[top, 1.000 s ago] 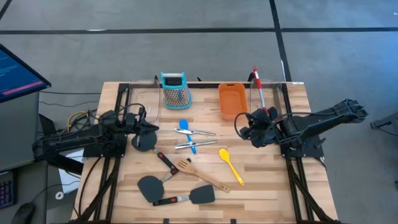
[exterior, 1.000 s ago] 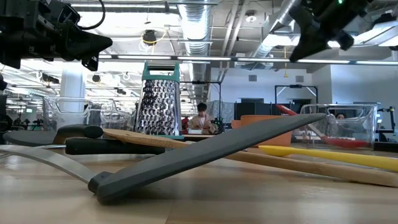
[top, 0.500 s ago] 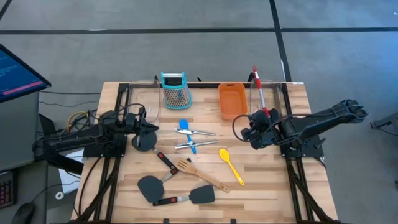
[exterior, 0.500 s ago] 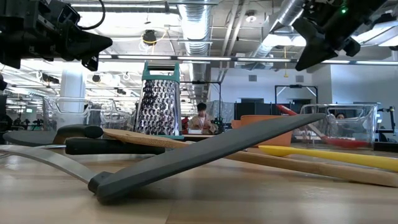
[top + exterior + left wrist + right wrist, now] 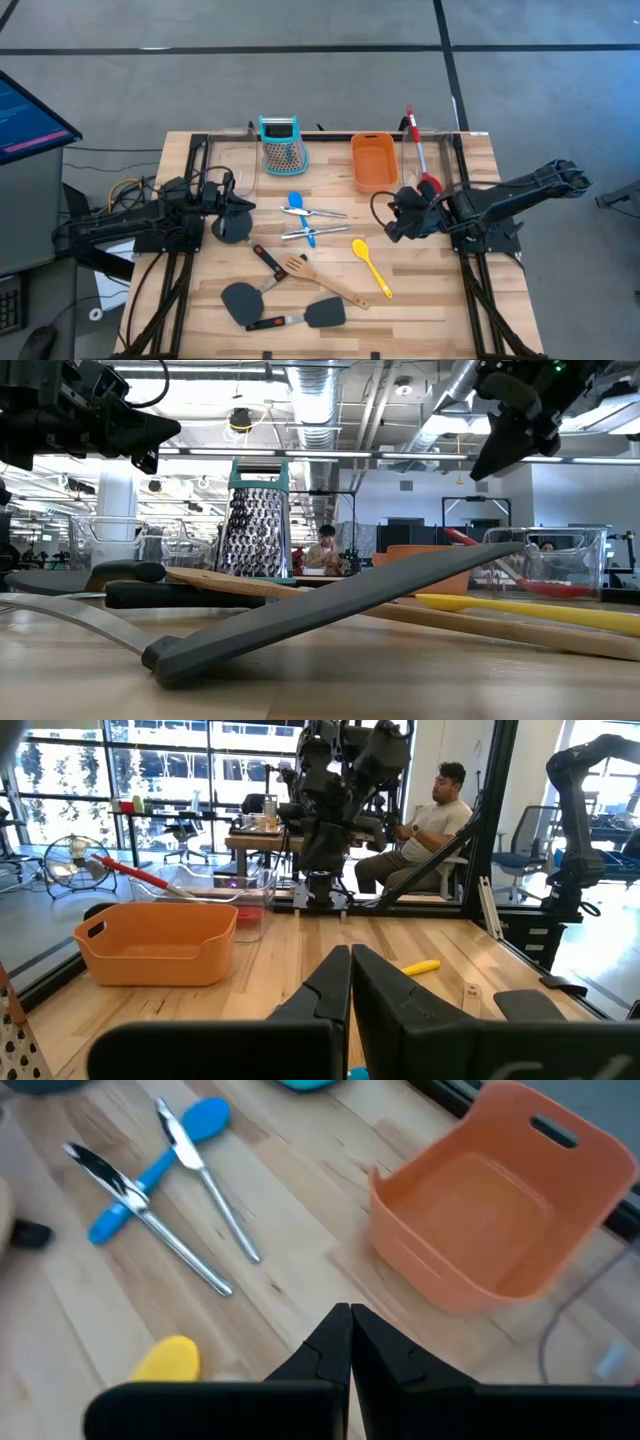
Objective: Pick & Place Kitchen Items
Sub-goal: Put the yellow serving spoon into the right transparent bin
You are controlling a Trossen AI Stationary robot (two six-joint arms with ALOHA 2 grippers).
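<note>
Yellow spoon (image 5: 371, 266) lies flat on the table (image 5: 430, 300), at 7 o'clock from the R gripper (image 5: 390, 222) and near it. R fingers are shut, holding nothing. L gripper (image 5: 246, 208) waits at 9 o'clock, also shut & empty. Spoon looks light, stiff and a bit slippery, I think. Best grab is mid-handle. Wooden turner (image 5: 325, 283) lies just beside the handle's 5 o'clock end, so go slow. Orange tub (image 5: 372, 161) sits at 12 o'clock; lots of bare wood toward 5 o'clock.

Bright, even light over my table.
My right wrist camera smears slightly; windows glare behind, and the near spatula (image 5: 330, 610) looms soft.
</note>
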